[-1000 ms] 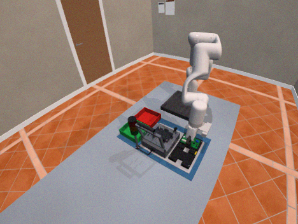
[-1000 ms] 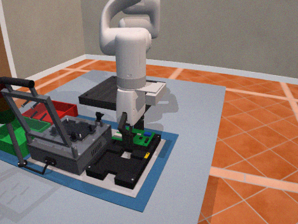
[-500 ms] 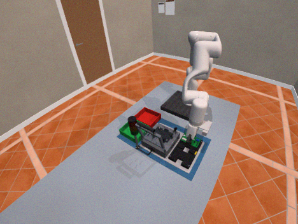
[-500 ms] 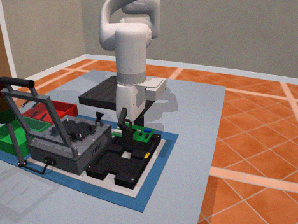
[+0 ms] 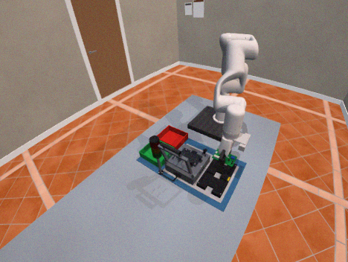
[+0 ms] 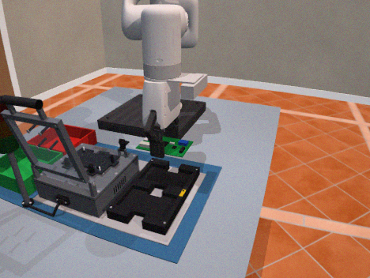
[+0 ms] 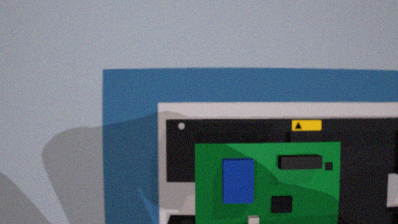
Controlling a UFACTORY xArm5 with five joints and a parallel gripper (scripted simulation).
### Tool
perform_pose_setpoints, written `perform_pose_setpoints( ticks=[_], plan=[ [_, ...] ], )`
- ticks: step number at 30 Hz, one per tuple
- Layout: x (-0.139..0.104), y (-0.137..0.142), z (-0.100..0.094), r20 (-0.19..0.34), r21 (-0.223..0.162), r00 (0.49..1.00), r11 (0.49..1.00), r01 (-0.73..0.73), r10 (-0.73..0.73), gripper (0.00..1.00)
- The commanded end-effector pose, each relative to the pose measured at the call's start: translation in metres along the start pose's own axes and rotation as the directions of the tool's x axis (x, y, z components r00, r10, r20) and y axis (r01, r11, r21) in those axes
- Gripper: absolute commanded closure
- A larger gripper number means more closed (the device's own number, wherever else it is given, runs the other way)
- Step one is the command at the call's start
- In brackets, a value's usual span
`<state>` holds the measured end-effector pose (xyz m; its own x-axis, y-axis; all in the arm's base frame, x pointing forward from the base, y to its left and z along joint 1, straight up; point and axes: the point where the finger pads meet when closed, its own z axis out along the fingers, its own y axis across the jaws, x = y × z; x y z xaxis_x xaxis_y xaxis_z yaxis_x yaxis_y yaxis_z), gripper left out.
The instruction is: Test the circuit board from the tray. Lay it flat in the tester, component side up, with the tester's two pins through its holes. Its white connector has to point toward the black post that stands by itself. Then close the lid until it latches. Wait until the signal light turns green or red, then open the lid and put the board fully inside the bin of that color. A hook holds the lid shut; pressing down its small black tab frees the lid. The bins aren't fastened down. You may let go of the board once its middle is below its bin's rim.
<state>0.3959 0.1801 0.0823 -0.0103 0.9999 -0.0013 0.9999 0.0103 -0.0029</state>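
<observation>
Marking the black tray (image 5: 209, 180) (image 6: 132, 200) (image 7: 240, 128), a yellow black-triangle label (image 5: 228, 179) (image 6: 182, 193) (image 7: 307, 125).

The jaws (image 5: 224, 158) (image 6: 165, 143) have lifted the green board (image 5: 231, 160) (image 6: 184, 148) (image 7: 310, 182) clear above the black tray (image 5: 211, 180) (image 6: 136, 198) (image 7: 367, 150).
</observation>
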Motion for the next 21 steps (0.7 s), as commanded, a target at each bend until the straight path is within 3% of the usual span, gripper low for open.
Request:
perform_pose_setpoints(
  ticks=[1, 21],
  plan=[
    [0.0003, 0.0008, -0.0089, -0.001, -0.002, 1.0, 1.0, 0.0, 0.0, 0.21],
    [0.0003, 0.0008, -0.0089, -0.001, -0.002, 1.0, 1.0, 0.02, -0.02, 0.21]
  ],
)
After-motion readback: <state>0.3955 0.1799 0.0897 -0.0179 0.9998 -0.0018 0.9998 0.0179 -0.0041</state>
